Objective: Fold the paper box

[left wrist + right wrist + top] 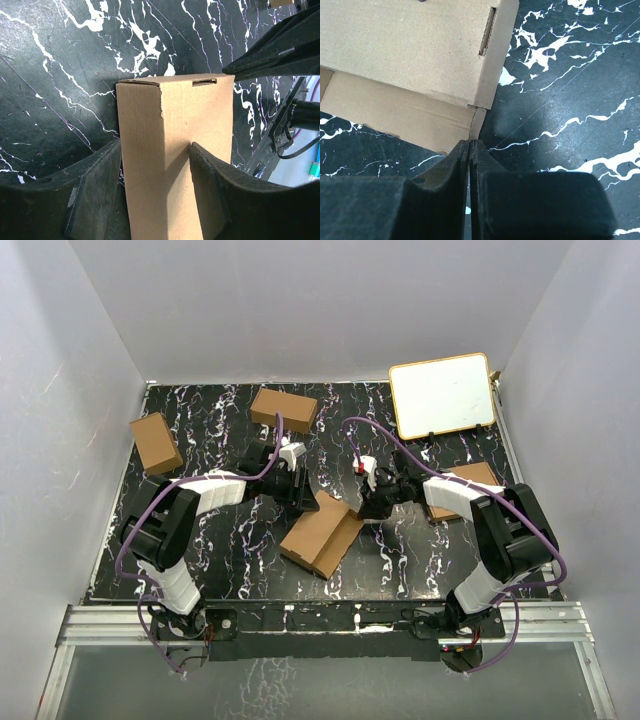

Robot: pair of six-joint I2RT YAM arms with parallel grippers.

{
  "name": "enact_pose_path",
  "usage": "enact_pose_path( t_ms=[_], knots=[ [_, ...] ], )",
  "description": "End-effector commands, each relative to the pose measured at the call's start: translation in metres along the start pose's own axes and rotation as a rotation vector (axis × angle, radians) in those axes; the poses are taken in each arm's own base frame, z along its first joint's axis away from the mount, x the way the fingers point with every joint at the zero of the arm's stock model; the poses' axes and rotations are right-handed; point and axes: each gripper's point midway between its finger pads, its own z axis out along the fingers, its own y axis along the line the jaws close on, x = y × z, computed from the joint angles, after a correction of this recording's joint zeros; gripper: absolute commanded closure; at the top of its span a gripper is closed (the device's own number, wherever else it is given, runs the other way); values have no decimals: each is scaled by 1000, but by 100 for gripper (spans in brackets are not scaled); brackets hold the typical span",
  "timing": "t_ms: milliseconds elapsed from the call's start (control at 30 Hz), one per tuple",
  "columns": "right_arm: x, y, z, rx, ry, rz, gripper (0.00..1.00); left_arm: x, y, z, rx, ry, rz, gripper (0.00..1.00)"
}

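The paper box (320, 532) is a slim brown carton lying slantwise at the table's middle. My left gripper (303, 498) is shut on its far end. In the left wrist view the box (175, 115) stands between my fingers (220, 190), its end closed with a slot at the top edge. My right gripper (368, 508) is shut at the box's right side. In the right wrist view its tips (470, 141) touch the corner of an open flap (395, 112) beside the box wall (410, 50). No cardboard shows between those jaws.
Two shorter brown cartons lie at the far left (156, 442) and far middle (283, 409). A white board (441, 395) leans at the far right. A flat brown pile of sheets (472, 476) lies under the right arm. The table (230, 540) is black marble.
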Motion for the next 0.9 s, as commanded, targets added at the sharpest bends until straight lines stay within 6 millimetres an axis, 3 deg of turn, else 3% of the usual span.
enact_pose_path(
  t_ms=[0, 400, 867],
  knots=[
    [-34, 0, 0, -7, -87, -95, 92, 11, 10, -1, -39, 44, -5, 46],
    [-50, 1, -4, 18, -127, -110, 92, 13, 6, 5, -23, 91, 17, 47],
    [-59, -10, 0, 74, -165, 13, 92, 19, -5, 12, 11, 146, 73, 47]
  ],
)
